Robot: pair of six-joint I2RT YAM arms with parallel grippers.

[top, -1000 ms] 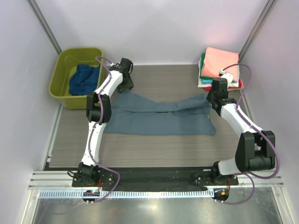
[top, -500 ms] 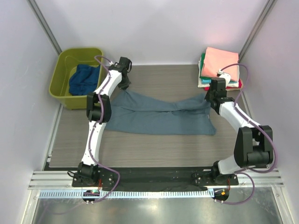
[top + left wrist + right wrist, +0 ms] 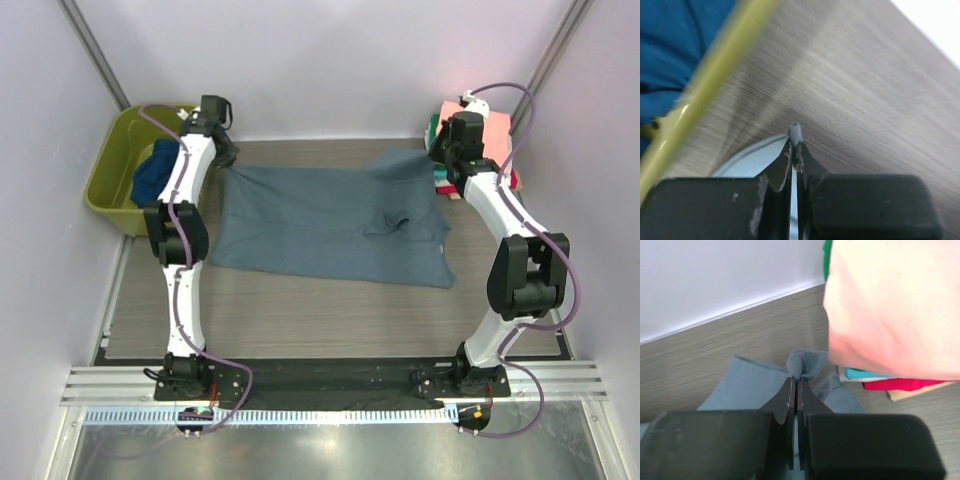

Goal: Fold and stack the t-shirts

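Wood-grain counter (image 3: 300, 310) fills the floor of the booth, and across its middle lies the grey-blue shirt (image 3: 320, 215), spread wide with a few creases near its right side. Its near edge rests flat on the counter; its far edge runs from one arm to the other.

Far left, the green tub (image 3: 105, 175) sits at the counter's corner, a navy shirt (image 3: 150, 175) bunched inside it. Far right, against the wall, there's the stack: pink shirt (image 3: 890, 315) on top, teal (image 3: 860, 374) and red (image 3: 900, 384) edges peeking out beneath, and a pale layer under those.

Now the arms, both stretched out long. Left end effector (image 3: 795, 142) is just beside the tub's rim, jaws pinched tight on the shirt's far left corner, a sliver of cloth showing at the tips. Right end effector (image 3: 794, 385) is just beside the stack, clamped narrow on a small fold of the shirt's far right corner, held up beside the pink shirt.
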